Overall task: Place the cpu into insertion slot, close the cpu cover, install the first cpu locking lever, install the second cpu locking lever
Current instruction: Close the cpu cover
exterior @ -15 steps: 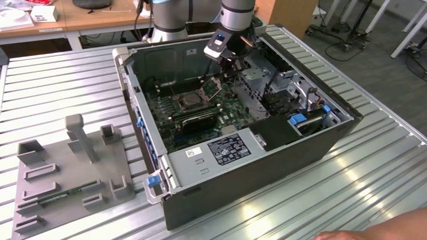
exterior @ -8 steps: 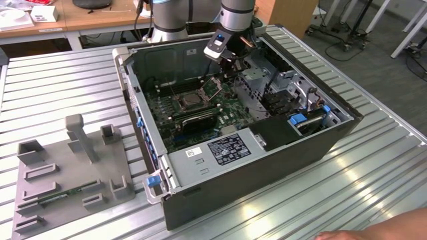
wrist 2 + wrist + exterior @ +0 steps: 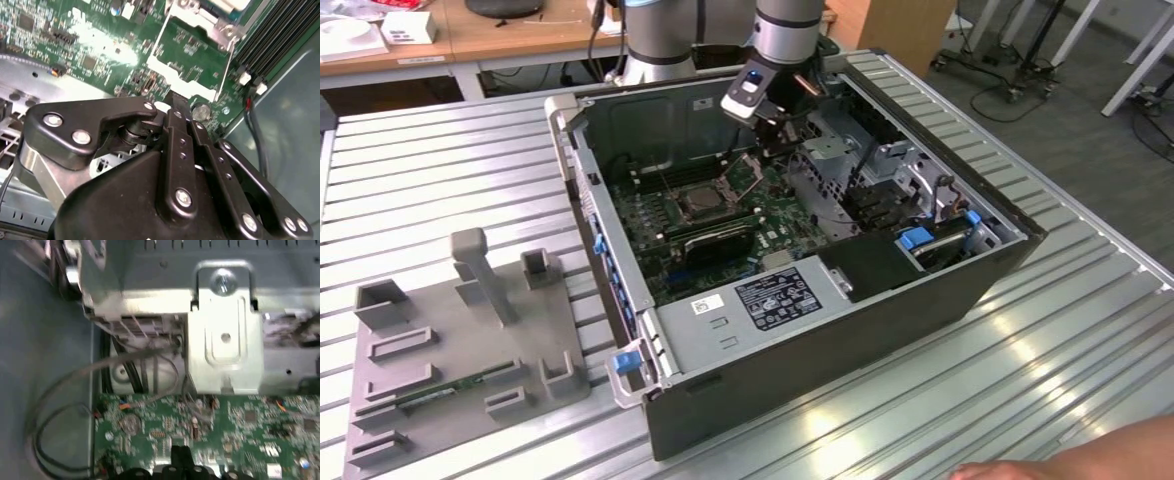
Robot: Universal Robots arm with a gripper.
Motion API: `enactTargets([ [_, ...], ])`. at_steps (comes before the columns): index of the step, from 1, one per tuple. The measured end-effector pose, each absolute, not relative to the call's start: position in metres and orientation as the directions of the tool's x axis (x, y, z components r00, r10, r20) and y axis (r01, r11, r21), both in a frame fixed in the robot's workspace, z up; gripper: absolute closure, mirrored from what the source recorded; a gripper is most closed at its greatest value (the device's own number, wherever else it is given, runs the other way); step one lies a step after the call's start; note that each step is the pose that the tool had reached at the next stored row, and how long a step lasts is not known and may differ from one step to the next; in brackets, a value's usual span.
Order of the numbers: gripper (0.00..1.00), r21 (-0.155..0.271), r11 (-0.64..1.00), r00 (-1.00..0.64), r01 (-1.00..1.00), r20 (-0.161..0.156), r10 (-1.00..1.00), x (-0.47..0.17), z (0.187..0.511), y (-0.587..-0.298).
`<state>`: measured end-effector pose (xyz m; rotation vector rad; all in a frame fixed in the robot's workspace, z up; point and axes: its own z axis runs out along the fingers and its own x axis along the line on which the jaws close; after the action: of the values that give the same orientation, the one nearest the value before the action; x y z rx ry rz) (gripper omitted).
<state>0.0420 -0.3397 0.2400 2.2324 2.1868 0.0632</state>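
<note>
We see the gripper [image 3: 771, 150] lowered inside the open computer case [image 3: 854, 330], close to the far wall. In the second wrist view its fingers [image 3: 176, 145] are drawn together, and we cannot tell whether anything thin is pinched between them. Their tips sit just beside the lower edge of the cpu cover [image 3: 182, 80], a silver frame with green board showing through its window. In the exterior view, the insertion slot [image 3: 698, 207] lies near the gripper, toward the exterior view's left and closer to the camera. The cpu is seated in it. Room is tight on the exterior view's right, where a metal drive cage [image 3: 834, 165] stands just beside the gripper. The memory slots [image 3: 280, 35] and a bundle of cables [image 3: 75, 390] crowd the board's edge. The space above the slot is open.
</note>
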Motion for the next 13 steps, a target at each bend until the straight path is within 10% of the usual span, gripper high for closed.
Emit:
enactTargets([
  [13,0.89,0.047,-0.022,0.022,0.999,0.018,1.000,-0.007,0.239,-0.340],
])
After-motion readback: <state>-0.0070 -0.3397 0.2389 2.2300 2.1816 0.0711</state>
